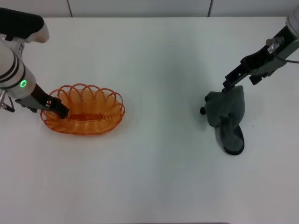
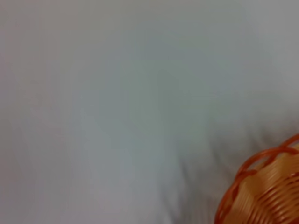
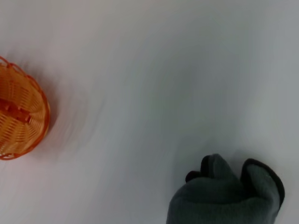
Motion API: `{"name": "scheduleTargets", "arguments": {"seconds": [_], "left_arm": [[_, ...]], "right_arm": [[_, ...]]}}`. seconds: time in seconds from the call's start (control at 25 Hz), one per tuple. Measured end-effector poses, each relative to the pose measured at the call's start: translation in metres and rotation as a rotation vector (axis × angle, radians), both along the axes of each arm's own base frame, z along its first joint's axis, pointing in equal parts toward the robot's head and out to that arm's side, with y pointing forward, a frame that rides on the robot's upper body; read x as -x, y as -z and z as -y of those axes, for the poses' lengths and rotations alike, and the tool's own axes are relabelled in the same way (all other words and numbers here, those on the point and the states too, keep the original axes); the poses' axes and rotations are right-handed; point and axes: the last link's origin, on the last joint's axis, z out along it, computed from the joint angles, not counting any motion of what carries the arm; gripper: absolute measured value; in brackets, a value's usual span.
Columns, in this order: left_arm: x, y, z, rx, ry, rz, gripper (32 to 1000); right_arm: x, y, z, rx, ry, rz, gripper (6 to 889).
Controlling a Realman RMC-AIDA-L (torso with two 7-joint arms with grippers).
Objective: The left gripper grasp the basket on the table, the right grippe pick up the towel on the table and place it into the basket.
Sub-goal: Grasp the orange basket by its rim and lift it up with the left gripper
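The orange wire basket (image 1: 88, 112) stands on the white table (image 1: 159, 60) at the left. My left gripper (image 1: 60, 108) is at its left rim, open at the wire loops there. In the left wrist view only a corner of the basket (image 2: 261, 196) shows. At the right, my right gripper (image 1: 230, 86) is open at the top of the dark grey-green towel (image 1: 226, 112). The towel is bunched below it, and its lower end rests on the table. The right wrist view shows the towel (image 3: 224, 196) close by and the basket (image 3: 18, 121) farther off.
Bare white tabletop lies between the basket and the towel. The table's far edge runs along the top of the head view.
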Motion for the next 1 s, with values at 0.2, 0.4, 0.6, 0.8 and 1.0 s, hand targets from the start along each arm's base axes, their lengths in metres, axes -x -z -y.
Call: {"name": "scheduleTargets", "arguments": {"seconds": [0.2, 0.4, 0.6, 0.8, 1.0], "left_arm": [[0.0003, 0.0007, 0.0004, -0.002, -0.006, 0.002, 873], [0.0009, 0.0006, 0.0009, 0.000, -0.008, 0.005, 756], [0.0001, 0.0026, 0.0016, 0.011, 0.001, 0.008, 586], [-0.0012, 0.0035, 0.0021, 0.016, 0.001, 0.010, 436], [-0.0028, 0.0039, 0.0022, 0.020, 0.001, 0.011, 397]], "right_arm": [[0.0000, 0.0000, 0.0000, 0.000, 0.000, 0.000, 876], [0.0000, 0.0000, -0.0001, -0.001, 0.000, 0.000, 875], [-0.0003, 0.0000, -0.0001, -0.001, 0.000, 0.000, 875], [-0.0005, 0.0000, 0.0000, -0.001, 0.001, 0.000, 874], [-0.0006, 0.0000, 0.0001, -0.001, 0.001, 0.000, 874]]}}
